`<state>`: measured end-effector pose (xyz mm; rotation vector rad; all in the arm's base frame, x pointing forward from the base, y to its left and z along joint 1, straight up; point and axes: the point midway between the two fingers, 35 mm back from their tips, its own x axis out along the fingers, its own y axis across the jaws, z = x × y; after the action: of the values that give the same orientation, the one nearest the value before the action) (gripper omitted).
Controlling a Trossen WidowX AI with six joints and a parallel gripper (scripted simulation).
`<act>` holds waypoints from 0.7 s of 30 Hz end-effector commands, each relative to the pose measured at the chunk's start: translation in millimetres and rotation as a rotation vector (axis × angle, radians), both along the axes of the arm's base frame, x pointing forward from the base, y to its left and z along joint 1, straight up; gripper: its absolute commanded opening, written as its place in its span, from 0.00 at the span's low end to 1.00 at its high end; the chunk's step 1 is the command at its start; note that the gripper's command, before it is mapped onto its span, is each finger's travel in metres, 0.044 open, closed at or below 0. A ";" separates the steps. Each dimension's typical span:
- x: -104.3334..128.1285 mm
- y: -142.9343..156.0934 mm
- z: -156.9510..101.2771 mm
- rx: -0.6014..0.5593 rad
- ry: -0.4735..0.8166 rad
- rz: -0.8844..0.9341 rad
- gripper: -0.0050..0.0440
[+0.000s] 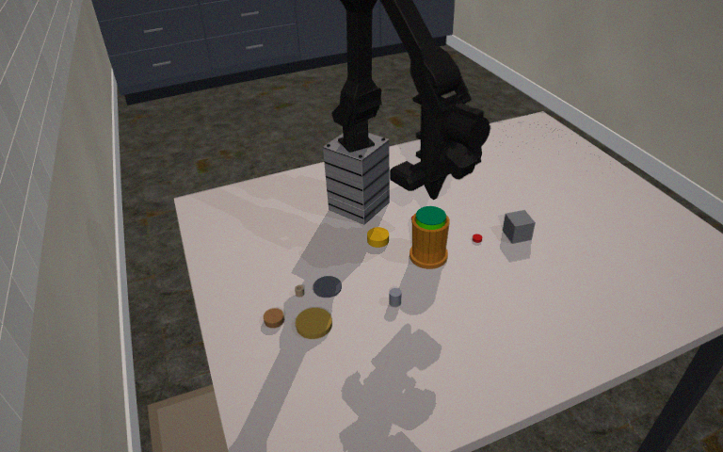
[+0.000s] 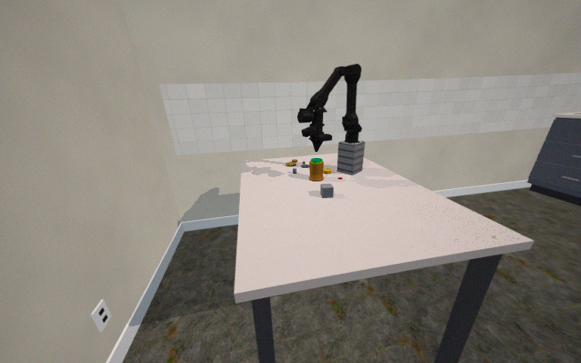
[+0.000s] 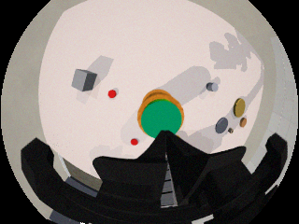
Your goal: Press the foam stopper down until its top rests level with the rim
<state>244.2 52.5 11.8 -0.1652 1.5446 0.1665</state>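
Green foam stopper standing proud of the rim of an upright orange jar.

You have the stopper seated in the jar's mouth, its flat top above the rim and a brighter green band showing beneath. Above it, apart from the foam, your black gripper points down, clenched on nothing. Around the jar on the pale table you have a yellow disc, a small red disc and, farther out, a gray cube; the wrist view shows a second red piece, perhaps also a disc.
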 end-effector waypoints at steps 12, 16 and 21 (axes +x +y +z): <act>0.0 0.0 15.7 0.000 0.000 0.000 0.10; 0.0 0.0 15.7 0.000 0.000 0.000 0.10; 0.0 0.0 15.7 0.000 0.000 0.000 0.10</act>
<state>240.3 51.8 22.7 -0.1675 1.5661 0.1652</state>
